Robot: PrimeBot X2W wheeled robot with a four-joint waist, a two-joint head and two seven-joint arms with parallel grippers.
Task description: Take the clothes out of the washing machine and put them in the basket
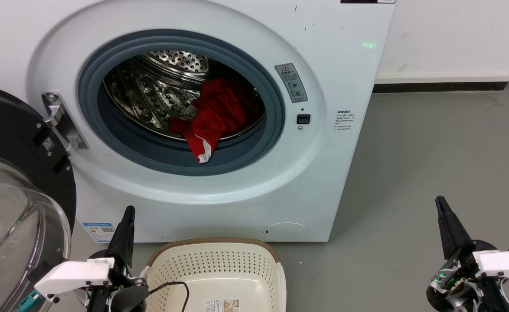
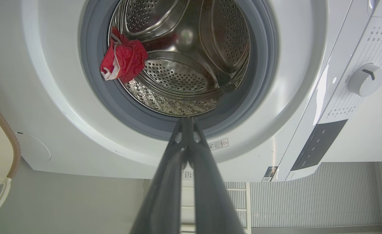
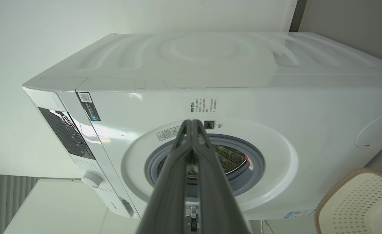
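The clothes (image 1: 213, 117), soft bright-red fabric with white trim, lie bunched at the near lip of the steel drum. One corner hangs over the round grey rubber seal. You cannot tell how many garments are in the heap, and its far side is lost in the folds. In your right wrist view the fingers cover most of the opening, so just a red-and-white sliver (image 3: 248, 161) shows beside them.

The large white front-loading washing machine (image 1: 345, 86) stands on a smooth grey floor (image 1: 432, 151) against a plain white wall (image 1: 449, 34) with a dark skirting strip (image 1: 436, 86). Its top is cut off in the head view. The left wrist view shows its drum as perforated, ribbed and shiny, with a round white knob (image 2: 366, 79) and a dark glossy control panel (image 2: 318, 144).

The dark-rimmed domed glass door (image 1: 16, 208) is swung out to the left on a metal hinge (image 1: 61, 121). The frame edge cuts it off.

The small cream-white perforated plastic basket (image 1: 213, 241), a rounded rectangle with a brown rim, sits on the floor near you, in front of the machine. Its near end is cut off. A paper label (image 1: 222, 305) lies on its bottom, too small to read, and a thin black cable (image 1: 172, 286) crosses its left rim.

Your left gripper (image 1: 128, 212) is just left of the basket. Its long dark fingers are pressed together with nothing between them. Your right gripper (image 1: 440, 200) is well to the right over bare floor, its fingers likewise pressed together and holding nothing.
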